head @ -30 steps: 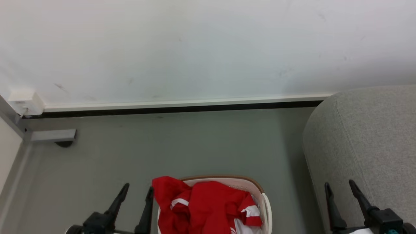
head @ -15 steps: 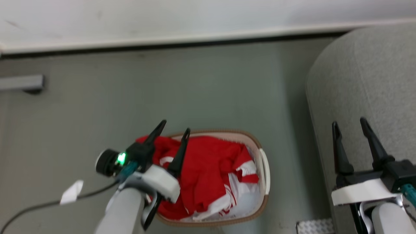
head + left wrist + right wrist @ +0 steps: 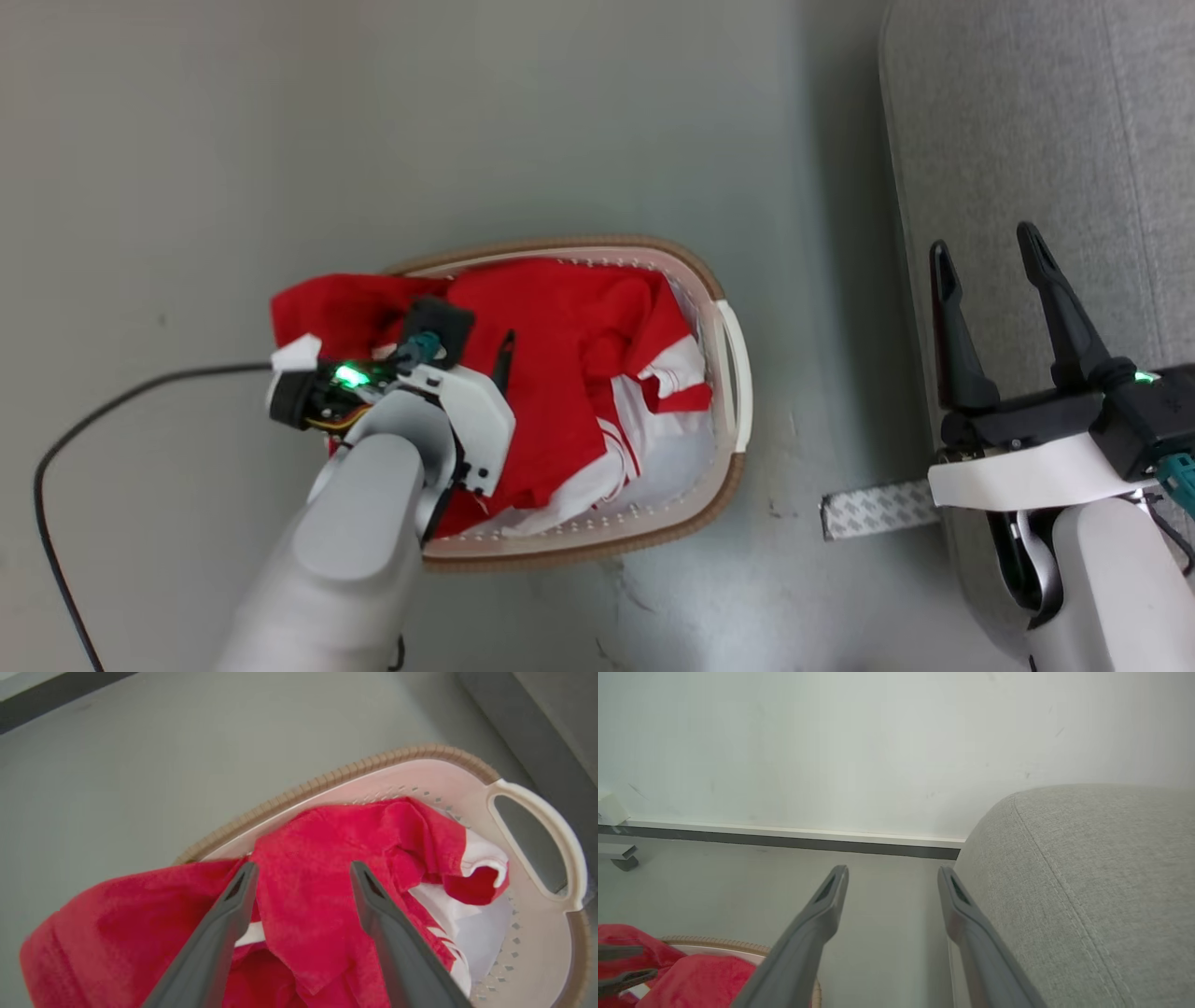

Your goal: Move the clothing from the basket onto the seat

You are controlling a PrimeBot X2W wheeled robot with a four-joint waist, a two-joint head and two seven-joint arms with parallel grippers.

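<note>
step in hand: the reach-in for the first grab. Nothing has made it to the seat yet.

where the clothing is: the red clothing (image 3: 569,317) with white stripes is piled in the basket (image 3: 738,373), and one flap hangs out over the brown rim on my left side. There's a pale pad under it at the near right corner.

basket: it sits on the grey floor (image 3: 560,121), to the left of the seat (image 3: 1027,112), with a strip of bare floor between them.

left hand: my left hand (image 3: 303,868) is over the pile with its fingers spread wide and gripping nothing. In the wrist view the two fingers straddle a raised fold of the clothing (image 3: 317,896). The tips aren't pressing in, but I honestly can't tell if they're just skimming the fabric or still clear above it.

right hand: my right hand (image 3: 982,240) is released too, fingers apart and empty, and it hangs by the edge of the seat (image 3: 1087,868), well away from the basket.

next move, my guess: sink the left fingers down around that fold, pinch, lift straight up so the fabric clears the rim, then swing right to the seat.

what could go wrong: the pieces look tangled, so a shallow pinch might slip off. The flap draped over the rim could also drag the basket along.

other stuff: a black cable (image 3: 140,387) hangs from my left wrist.
</note>
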